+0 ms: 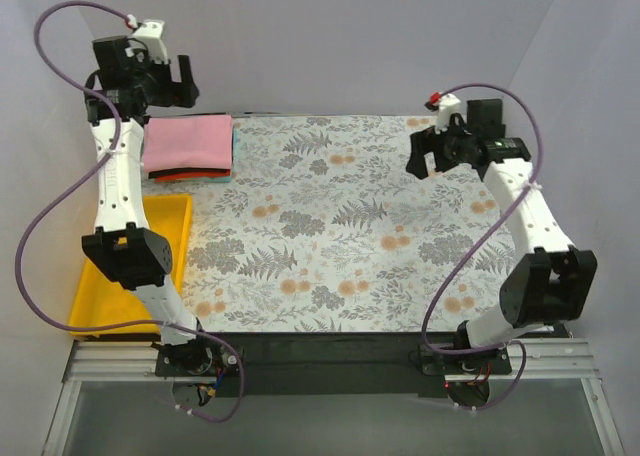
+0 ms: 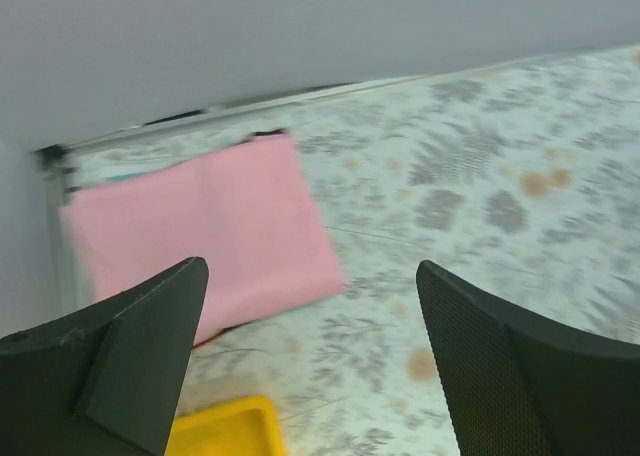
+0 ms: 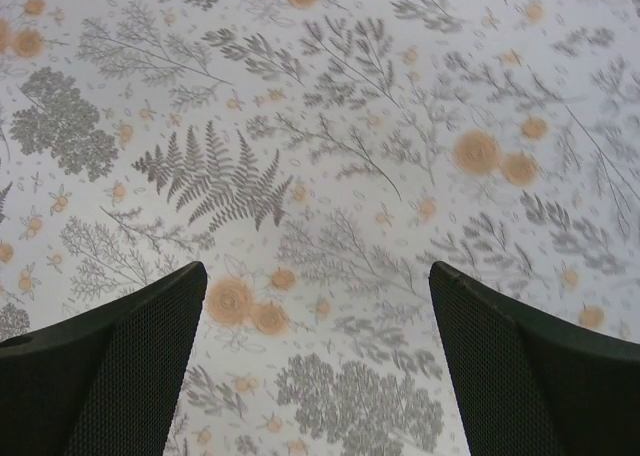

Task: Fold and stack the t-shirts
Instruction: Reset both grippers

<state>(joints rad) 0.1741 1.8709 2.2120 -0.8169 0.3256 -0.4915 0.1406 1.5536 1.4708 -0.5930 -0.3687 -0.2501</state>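
The folded t-shirts lie in one stack at the far left of the table. The light pink shirt (image 1: 190, 141) is on top, with the black, orange-red (image 1: 185, 177) and teal edges showing under it. The pink shirt also shows in the left wrist view (image 2: 200, 231). My left gripper (image 1: 165, 76) is open and empty, raised high above the stack's far left side; its fingers (image 2: 140, 346) frame the stack's near corner. My right gripper (image 1: 432, 151) is open and empty, held above the table cloth at the far right.
A yellow plastic tray (image 1: 85, 286) stands at the left edge in front of the stack; its corner shows in the left wrist view (image 2: 225, 431). The grey-and-orange floral table cloth (image 1: 350, 226) covers the table. Grey walls close in the back and sides.
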